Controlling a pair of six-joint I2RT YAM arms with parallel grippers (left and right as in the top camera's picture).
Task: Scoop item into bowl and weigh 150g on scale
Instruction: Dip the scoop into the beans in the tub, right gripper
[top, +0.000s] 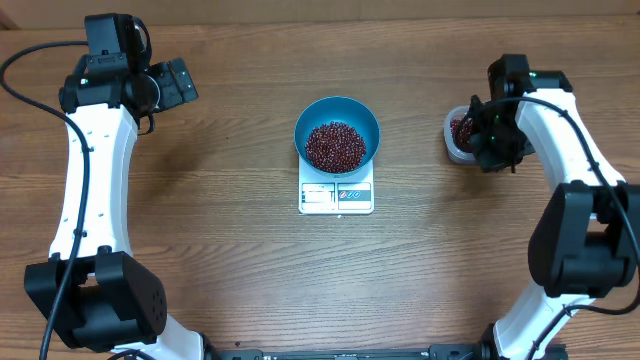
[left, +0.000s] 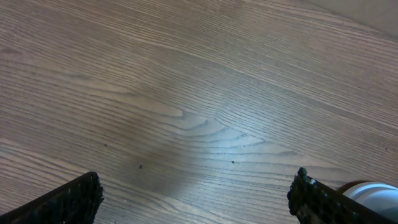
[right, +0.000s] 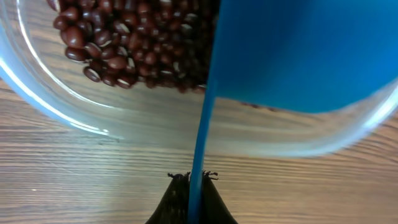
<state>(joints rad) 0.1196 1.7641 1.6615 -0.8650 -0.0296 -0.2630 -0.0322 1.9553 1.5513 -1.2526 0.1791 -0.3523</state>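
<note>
A bright blue bowl stands on the small white scale at the table's middle, with a pile of dark red-brown beans inside. At the right, my right gripper hangs over a clear tub of more beans. In the right wrist view that gripper is shut on the thin handle of a blue scoop, whose cup reaches into the tub beside its beans. My left gripper is open at the far left, over bare wood.
The wooden table runs on around the scale. Both white arms come up from the near edge along the left and right sides. A white rounded part shows at the lower right of the left wrist view.
</note>
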